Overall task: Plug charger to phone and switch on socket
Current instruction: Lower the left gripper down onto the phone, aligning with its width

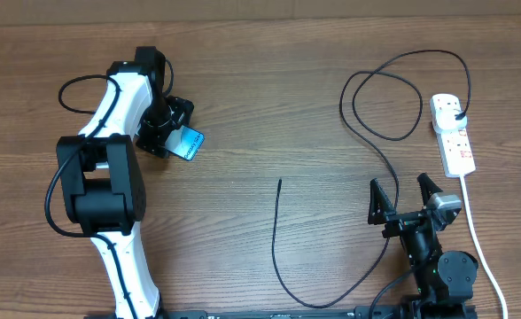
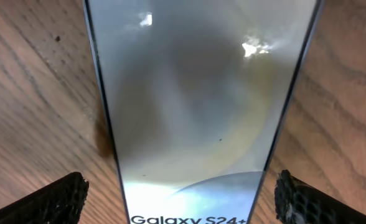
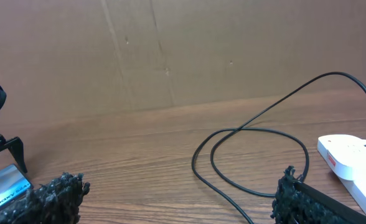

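Note:
The phone (image 1: 190, 143), with a blue screen, lies on the table at the left. In the left wrist view the phone (image 2: 189, 93) fills the middle and shows "Galaxy S24+" text. My left gripper (image 1: 172, 130) is open, with one finger on each side of the phone (image 2: 180, 190) and a gap at both edges. The charger cable (image 1: 278, 239) runs from its free tip (image 1: 280, 182) down, round and up in loops to its plug head (image 1: 456, 112) in the socket (image 1: 454, 142). My right gripper (image 1: 407, 197) is open and empty, and the cable loops (image 3: 258, 155) lie ahead of it (image 3: 173, 196).
The socket's thick white cord (image 1: 478, 235) runs down the right side past my right arm. The socket's end (image 3: 351, 158) shows at the right of the right wrist view. A brown board wall (image 3: 170, 50) stands behind the table.

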Robot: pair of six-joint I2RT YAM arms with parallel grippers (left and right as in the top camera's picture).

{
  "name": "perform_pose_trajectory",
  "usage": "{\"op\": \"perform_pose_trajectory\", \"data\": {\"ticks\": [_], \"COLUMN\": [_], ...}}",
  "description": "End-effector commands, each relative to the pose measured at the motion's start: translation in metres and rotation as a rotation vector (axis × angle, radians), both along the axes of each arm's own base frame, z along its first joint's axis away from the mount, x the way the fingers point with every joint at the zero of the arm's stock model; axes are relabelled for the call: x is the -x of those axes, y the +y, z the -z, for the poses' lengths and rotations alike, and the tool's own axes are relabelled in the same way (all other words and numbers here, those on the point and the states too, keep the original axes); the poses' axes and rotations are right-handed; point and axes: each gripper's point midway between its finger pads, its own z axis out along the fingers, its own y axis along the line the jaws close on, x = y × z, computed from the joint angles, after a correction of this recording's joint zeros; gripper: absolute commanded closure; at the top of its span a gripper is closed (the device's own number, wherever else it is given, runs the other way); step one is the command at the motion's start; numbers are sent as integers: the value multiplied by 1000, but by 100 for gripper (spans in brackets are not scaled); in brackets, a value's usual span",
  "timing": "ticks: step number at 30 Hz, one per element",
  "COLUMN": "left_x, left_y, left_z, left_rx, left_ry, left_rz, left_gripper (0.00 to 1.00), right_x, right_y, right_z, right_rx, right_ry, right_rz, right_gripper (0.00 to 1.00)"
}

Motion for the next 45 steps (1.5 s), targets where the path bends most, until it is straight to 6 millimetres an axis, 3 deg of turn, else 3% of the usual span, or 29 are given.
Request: {"op": "perform_pose_trajectory", "data": {"ticks": [1, 45], "left_x": [1, -2], "left_y": [6, 17], "left_z": [4, 20], "left_rx": [-19, -76], "left_ry": [2, -27], "left_rz": [20, 35], "left_gripper": [0, 0], "right_x": [0, 0], "right_y": [0, 0], "right_z": [2, 2], "right_rx": [5, 5], "right_ry": [-2, -2], "right_rz": [3, 3], "right_gripper": [0, 0]}}
